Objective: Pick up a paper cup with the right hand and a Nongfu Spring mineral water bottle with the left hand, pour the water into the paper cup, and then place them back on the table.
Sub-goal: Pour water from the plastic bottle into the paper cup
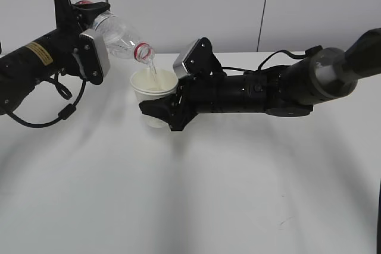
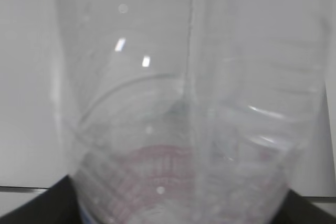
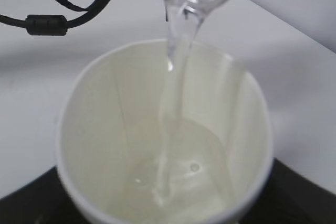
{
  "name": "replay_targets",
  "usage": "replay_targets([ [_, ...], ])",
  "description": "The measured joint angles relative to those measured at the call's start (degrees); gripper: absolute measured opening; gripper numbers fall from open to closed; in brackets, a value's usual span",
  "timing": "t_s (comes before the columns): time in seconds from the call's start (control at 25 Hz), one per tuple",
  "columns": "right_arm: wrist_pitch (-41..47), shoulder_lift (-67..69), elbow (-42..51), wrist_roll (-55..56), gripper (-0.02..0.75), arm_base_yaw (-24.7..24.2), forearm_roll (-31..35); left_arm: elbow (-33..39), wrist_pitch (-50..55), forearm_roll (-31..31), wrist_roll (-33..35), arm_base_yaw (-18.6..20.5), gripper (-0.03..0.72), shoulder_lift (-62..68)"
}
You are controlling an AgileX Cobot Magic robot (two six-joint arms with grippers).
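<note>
My left gripper [image 1: 89, 31] is shut on the Nongfu Spring mineral water bottle [image 1: 122, 37] and holds it tilted, mouth down to the right, above the table [image 1: 208, 194]. The clear bottle fills the left wrist view [image 2: 189, 129]. Water [image 1: 153, 72] streams from its red-ringed neck [image 1: 143, 50] into the paper cup [image 1: 153, 87]. My right gripper [image 1: 162, 111] is shut on the cup and holds it upright, raised off the table. In the right wrist view the cup [image 3: 105, 129] shows cream inside, with the water stream [image 3: 176, 77] falling into a shallow pool.
Black cables [image 1: 59, 96] hang below the left arm and show in the right wrist view [image 3: 58, 14]. A grey wall [image 1: 238, 4] stands behind the table. The white tabletop spreads wide in front of both arms.
</note>
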Motion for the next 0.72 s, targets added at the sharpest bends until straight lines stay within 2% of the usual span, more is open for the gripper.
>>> replay_targets([
  [0.72,0.0,0.0,0.0,0.12,0.491,0.0,-0.24,0.0,0.0,-0.02,0.0,0.0,0.404,0.0],
])
